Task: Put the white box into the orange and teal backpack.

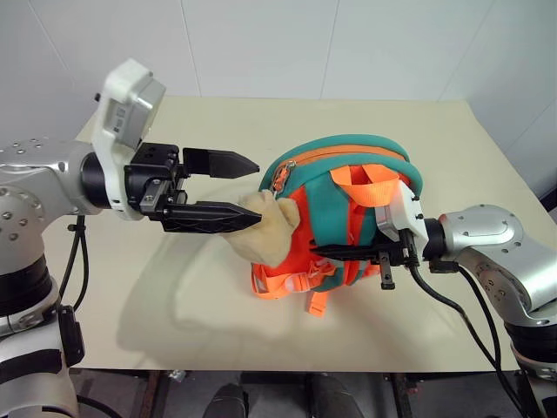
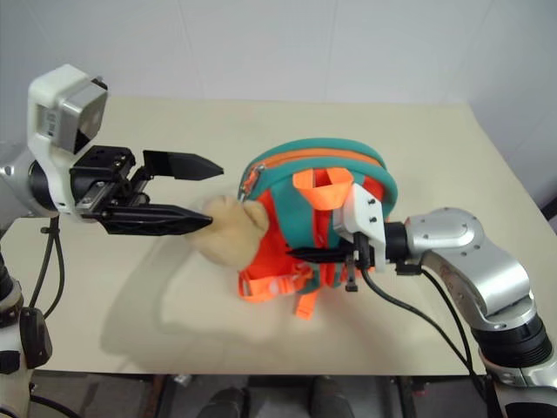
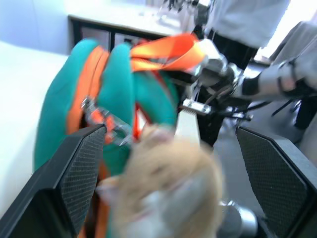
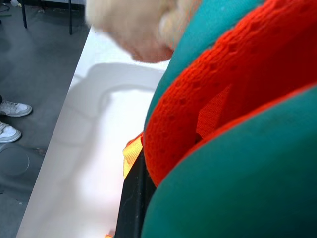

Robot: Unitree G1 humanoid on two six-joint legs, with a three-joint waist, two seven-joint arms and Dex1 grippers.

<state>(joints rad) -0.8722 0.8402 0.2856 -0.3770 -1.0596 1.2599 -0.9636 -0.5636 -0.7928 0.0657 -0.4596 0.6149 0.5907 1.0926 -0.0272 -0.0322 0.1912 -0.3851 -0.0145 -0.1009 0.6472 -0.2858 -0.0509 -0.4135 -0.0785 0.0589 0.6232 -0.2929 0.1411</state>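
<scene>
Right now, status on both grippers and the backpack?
Left gripper jaws open, empty, at the plush toy. Right gripper shut on the backpack, holding it upright on the table. Zipper looks closed.

Readable text: none could be made out in any view.
Orange and teal backpack [image 1: 348, 218]: it carried no legible brand, label or number on its teal trim or orange straps.
Tan plush toy [image 1: 265, 228]: it bore no tag or lettering that could be read.
Table [image 1: 261, 122]: its beige top showed no marks, signs or numbers.
</scene>
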